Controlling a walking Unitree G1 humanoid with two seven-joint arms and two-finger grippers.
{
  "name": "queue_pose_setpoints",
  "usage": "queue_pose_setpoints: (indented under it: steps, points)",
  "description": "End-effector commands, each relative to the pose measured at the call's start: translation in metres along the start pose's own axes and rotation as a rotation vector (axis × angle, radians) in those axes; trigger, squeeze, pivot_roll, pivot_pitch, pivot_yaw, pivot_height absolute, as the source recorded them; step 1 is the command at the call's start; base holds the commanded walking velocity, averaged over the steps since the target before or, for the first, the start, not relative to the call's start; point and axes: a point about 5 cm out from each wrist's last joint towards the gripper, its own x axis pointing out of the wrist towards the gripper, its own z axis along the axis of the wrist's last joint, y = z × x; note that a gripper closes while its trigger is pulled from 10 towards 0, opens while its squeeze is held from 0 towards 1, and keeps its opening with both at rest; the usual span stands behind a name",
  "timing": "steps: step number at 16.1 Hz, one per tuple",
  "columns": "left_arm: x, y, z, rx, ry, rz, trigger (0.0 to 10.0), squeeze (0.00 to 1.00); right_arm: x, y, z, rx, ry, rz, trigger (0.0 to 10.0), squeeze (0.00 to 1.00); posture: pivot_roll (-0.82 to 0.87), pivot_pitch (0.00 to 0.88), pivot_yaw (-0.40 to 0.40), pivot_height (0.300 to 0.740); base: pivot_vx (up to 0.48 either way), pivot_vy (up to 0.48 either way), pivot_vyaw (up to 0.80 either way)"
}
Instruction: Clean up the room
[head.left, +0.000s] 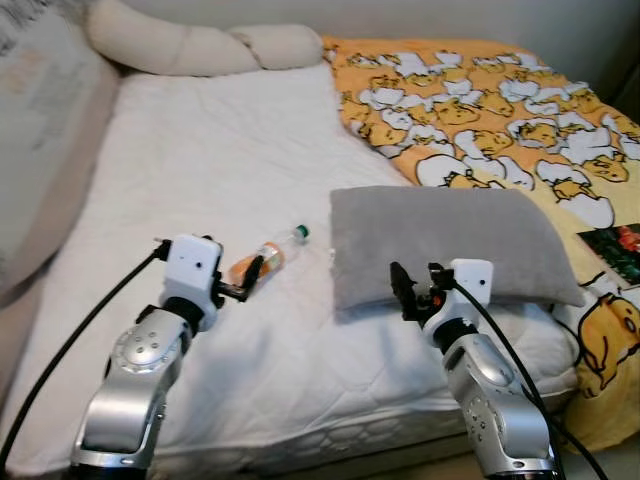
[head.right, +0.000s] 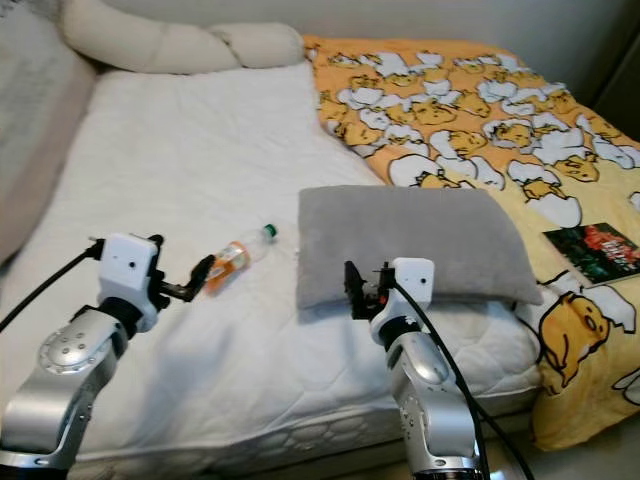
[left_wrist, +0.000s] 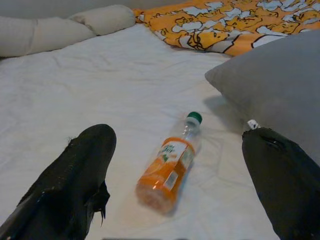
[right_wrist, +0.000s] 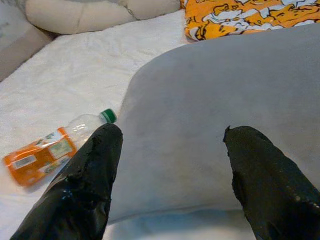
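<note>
Left gripper (left_wrist: 175, 200) hovers well above the white mattress (head.left: 220, 170), fingers spread wide, just short of a plastic bottle (left_wrist: 170, 165). That bottle lies on its side, orange label and green cap, beside a gray pillow (head.left: 440, 240). Right gripper (right_wrist: 170, 185) also has its fingers wide apart, at the pillow's near edge. An orange cartoon-print blanket (head.left: 480, 100) covers the bed's right side; a long cream bolster (head.left: 190, 45) lies at the head.
</note>
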Motion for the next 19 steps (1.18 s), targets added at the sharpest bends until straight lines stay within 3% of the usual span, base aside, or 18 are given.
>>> queue_pose_setpoints:
  steps: [1,4,6,7,8,10,11,13,14,19]
  points:
    - [0.003,-0.001,0.001,0.013,0.004,-0.021,10.0,0.19,-0.001,-0.004,0.006,-0.003,-0.025,-0.009,10.0,0.00,0.04,0.000,-0.012,0.740,0.000,0.000,0.00]
    - [0.005,-0.001,0.000,0.016,0.015,-0.037,10.0,0.25,0.000,-0.003,0.007,0.009,-0.029,0.001,10.0,0.00,0.04,0.000,-0.008,0.740,0.000,0.000,0.00]
    - [0.006,-0.002,0.000,0.000,0.017,-0.048,10.0,0.53,0.000,-0.003,0.007,0.007,-0.029,0.000,10.0,0.00,0.03,0.000,-0.008,0.740,0.000,0.000,0.00]
    - [0.006,-0.002,0.000,0.000,0.018,-0.048,10.0,0.53,0.000,-0.003,0.007,0.006,-0.030,0.001,10.0,0.00,0.03,0.000,-0.007,0.740,0.000,0.000,0.00]
    - [0.008,-0.004,0.000,0.007,0.021,-0.047,10.0,0.41,0.000,-0.003,0.007,0.005,-0.029,0.001,10.0,0.00,0.04,0.000,-0.010,0.740,0.000,0.000,0.00]
    - [0.011,-0.010,0.000,-0.033,0.015,-0.088,10.0,0.40,0.001,-0.003,0.007,-0.001,-0.022,0.005,10.0,0.00,0.04,0.000,-0.014,0.740,0.000,0.000,0.00]
    - [0.015,-0.015,-0.001,-0.069,0.012,-0.144,10.0,1.00,0.002,-0.004,0.008,-0.026,-0.013,0.017,10.0,0.00,0.04,0.000,-0.016,0.740,0.000,0.000,0.00]
    - [0.027,-0.016,-0.004,-0.050,0.033,-0.207,10.0,1.00,0.004,-0.008,0.012,-0.075,-0.011,0.049,10.0,0.00,0.03,0.000,-0.017,0.740,0.000,0.000,0.00]
    - [0.042,-0.010,-0.007,-0.041,0.043,-0.252,10.0,1.00,0.004,-0.015,0.018,-0.117,-0.011,0.078,10.0,0.00,0.02,0.000,-0.016,0.740,0.000,0.000,0.00]
    - [0.085,0.008,-0.012,0.017,0.123,-0.322,10.0,1.00,-0.007,-0.027,0.034,-0.226,0.012,0.183,10.0,0.00,-0.09,0.000,0.006,0.740,0.000,0.000,0.00]
